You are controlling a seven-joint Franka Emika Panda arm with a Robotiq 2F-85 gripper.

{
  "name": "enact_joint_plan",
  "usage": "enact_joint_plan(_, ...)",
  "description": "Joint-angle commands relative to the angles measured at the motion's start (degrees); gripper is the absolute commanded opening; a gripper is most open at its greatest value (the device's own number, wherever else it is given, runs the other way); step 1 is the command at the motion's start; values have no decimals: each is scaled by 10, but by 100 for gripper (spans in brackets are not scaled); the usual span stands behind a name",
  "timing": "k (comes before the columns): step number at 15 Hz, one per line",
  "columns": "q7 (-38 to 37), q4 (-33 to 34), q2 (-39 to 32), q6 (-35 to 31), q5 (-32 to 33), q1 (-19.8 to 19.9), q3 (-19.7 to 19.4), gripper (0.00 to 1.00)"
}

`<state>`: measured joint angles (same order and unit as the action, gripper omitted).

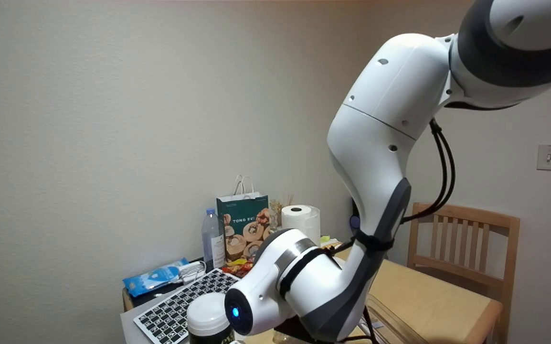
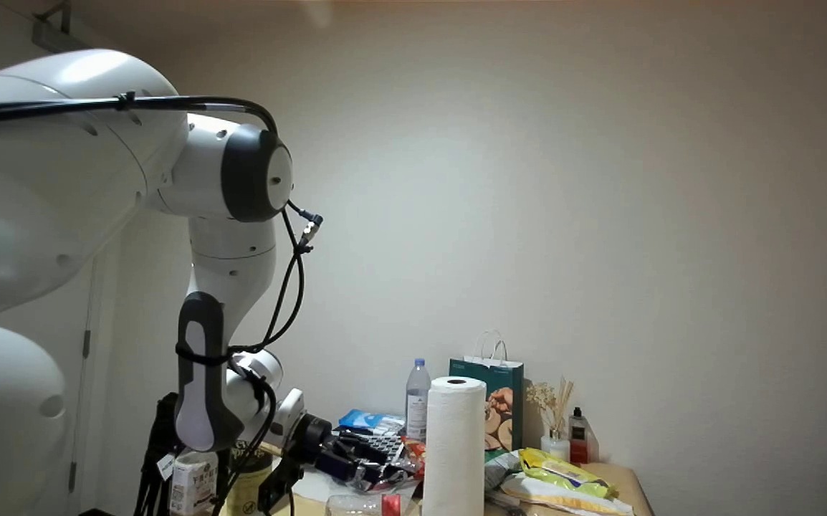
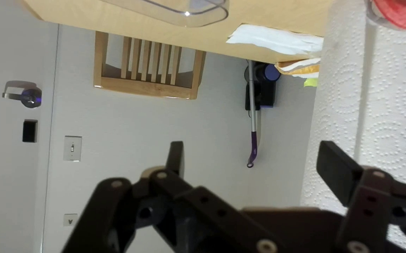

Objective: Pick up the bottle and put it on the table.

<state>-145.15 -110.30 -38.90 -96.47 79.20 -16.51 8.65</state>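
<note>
The robot's black claw point(image 3: 255, 163) is spread wide: its 2 dark fingers point(image 3: 338, 172) are far apart, w/ pale grey wall point(image 3: 206, 133) seen btwn them. The big white & grey robot arm point(image 1: 376, 134) bends down low by the light tan wooden table point(image 1: 428, 301) w/ a smooth flat top. The wrist view is upside down; there, 1 finger is in front of the thick white paper towel roll point(image 3: 340, 98). Can't tell if they touch.

The tall clear plastic bottle point(image 1: 210, 231) w/ a blue cap & white label stands up straight at the back, just beside the dark green paper bag point(image 1: 243, 229) w/ white handles. It's apart from the claw. A clear thing point(image 2: 390, 505) w/ a red patch is nr the claw, cut off by the edge in an exterior view. Can't tell if it's a bottle too, or which 1 the job means.

A see-thru plastic box point(image 3: 203, 17) w/ round corners is on the table, & a light brown wooden chair point(image 1: 471, 215) w/ a slatted back is beside it.
</note>
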Motion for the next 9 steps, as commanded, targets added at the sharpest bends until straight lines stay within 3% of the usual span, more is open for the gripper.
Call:
enact_joint_plan(1,31,-4,22,-10,7,12,7,100)
enact_joint_plan(2,61,-11,34,-41,12,23,13,100)
enact_joint_plan(3,21,11,3,-7,3,7,5,100)
enact_joint_plan(5,25,14,4,-9,3,7,6,100)
enact_joint_plan(9,91,-4,50,-64,-48,42,26,100)
